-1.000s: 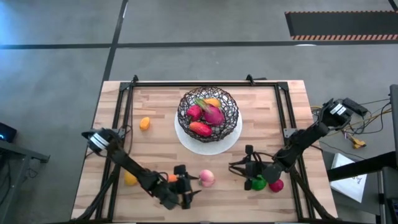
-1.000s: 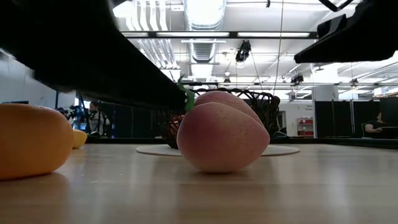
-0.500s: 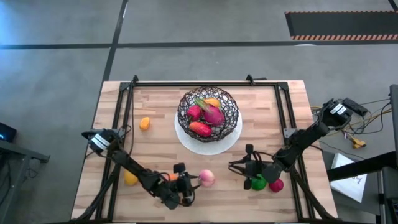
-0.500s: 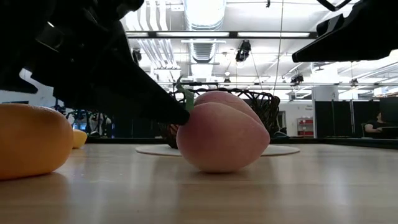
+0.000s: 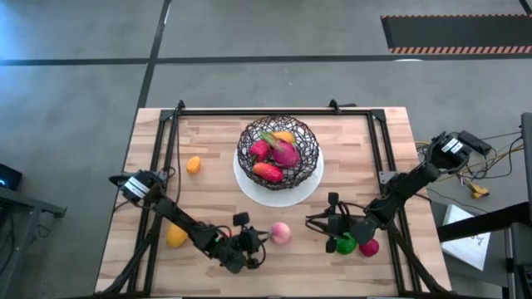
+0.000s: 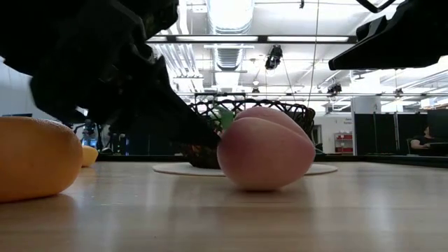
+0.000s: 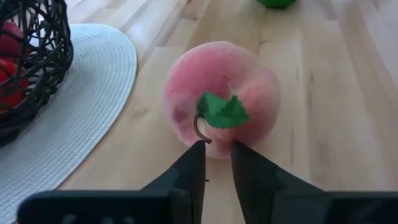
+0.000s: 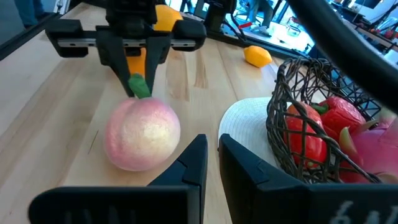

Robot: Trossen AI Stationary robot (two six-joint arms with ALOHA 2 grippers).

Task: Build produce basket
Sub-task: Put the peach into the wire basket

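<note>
A pink peach [image 5: 281,233] with a green leaf lies on the table near the front edge. My left gripper [image 5: 254,242] is slightly open, with its fingertips at the peach's stem end [image 7: 214,118]. The black wire basket [image 5: 278,149] stands on a white round plate [image 5: 249,184] at the far middle and holds several red, magenta and orange fruits. My right gripper [image 5: 320,223] is shut and empty, right of the peach. A green fruit [image 5: 343,243] and a magenta one [image 5: 368,247] lie under its arm. My left gripper touches the peach at its stem end [image 7: 200,132], on the side toward the table's left. The fingertips [image 7: 196,152] come in nearly level from the left, one on each side of the curved stem. Whether they pinch the stem, I cannot tell. The peach rests on the table [image 6: 262,157].
An orange fruit [image 5: 193,164] lies at the left of the table and a yellow-orange one [image 5: 175,237] at the front left. Another orange fruit [image 6: 35,164] sits close behind my left gripper. Bare wood lies between the peach and the plate.
My left gripper has gone toward the table's far side and reached the peach. The peach has slid a little toward the right and far side, staying on the table.
</note>
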